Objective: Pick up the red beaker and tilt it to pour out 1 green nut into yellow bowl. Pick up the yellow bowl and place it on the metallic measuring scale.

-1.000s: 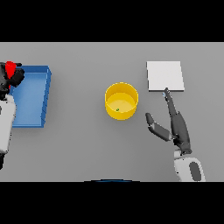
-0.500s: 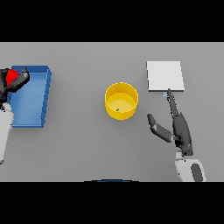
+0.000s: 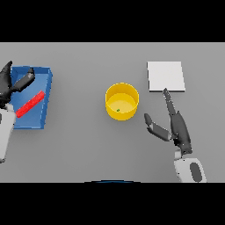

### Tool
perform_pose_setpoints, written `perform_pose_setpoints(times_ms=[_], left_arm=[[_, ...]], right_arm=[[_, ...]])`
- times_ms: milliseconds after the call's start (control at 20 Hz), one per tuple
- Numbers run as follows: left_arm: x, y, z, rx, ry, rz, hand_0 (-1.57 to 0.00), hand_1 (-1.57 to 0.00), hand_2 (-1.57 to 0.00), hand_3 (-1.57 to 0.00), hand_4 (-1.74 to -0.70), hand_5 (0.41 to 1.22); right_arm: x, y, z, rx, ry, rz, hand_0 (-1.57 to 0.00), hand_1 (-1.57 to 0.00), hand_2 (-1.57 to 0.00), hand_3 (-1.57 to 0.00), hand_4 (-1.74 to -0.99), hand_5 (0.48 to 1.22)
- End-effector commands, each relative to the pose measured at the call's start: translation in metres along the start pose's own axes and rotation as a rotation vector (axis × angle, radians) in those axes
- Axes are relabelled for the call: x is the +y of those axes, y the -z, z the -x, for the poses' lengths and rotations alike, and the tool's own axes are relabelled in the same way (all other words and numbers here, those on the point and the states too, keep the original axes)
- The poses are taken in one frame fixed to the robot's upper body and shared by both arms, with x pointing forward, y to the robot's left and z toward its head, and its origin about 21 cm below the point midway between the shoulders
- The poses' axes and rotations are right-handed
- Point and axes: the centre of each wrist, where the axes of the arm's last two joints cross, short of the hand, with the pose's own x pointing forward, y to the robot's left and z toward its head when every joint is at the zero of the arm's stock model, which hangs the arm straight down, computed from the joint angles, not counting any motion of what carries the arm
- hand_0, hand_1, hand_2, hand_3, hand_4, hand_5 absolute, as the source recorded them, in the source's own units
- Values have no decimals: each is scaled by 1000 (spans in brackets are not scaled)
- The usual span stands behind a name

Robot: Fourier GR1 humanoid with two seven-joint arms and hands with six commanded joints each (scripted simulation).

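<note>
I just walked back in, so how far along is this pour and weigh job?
Pour looks done: a green nut sits in the bowl, and the red beaker lies in the blue bin, out of the open left hand. The open right hand is beside the bowl, not touching. Left: lift the bowl onto the scale.
</note>
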Motion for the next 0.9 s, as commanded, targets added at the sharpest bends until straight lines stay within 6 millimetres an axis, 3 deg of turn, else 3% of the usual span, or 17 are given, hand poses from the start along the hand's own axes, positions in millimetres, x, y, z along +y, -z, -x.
perform_pose_setpoints(times_ms=[0,50,250,450,850], left_arm=[[1,-1,0,-9,-2,-10,-82,-67,-69,-65,-773,655],[-1,-1,1,-16,0,-12,-65,-54,-55,-52,-763,657],[1,0,-8,-41,-6,-10,-26,-21,-22,-21,-743,664],[-1,-3,-2,-44,13,-9,-10,-8,-8,-8,-733,680],[2,-3,-1,-30,10,-6,-1,-1,-1,0,-745,704]], right_arm=[[-3,0,2,-25,-15,-49,1,1,1,1,-1014,666],[-7,9,-3,-40,-43,-94,1,1,1,1,-1005,669],[-24,39,-19,-85,-337,-322,1,1,1,1,-1094,677],[-20,66,-33,-157,-587,-511,1,1,1,1,-1192,677],[-2,107,-50,-303,-971,-817,1,1,1,1,-1218,707]])
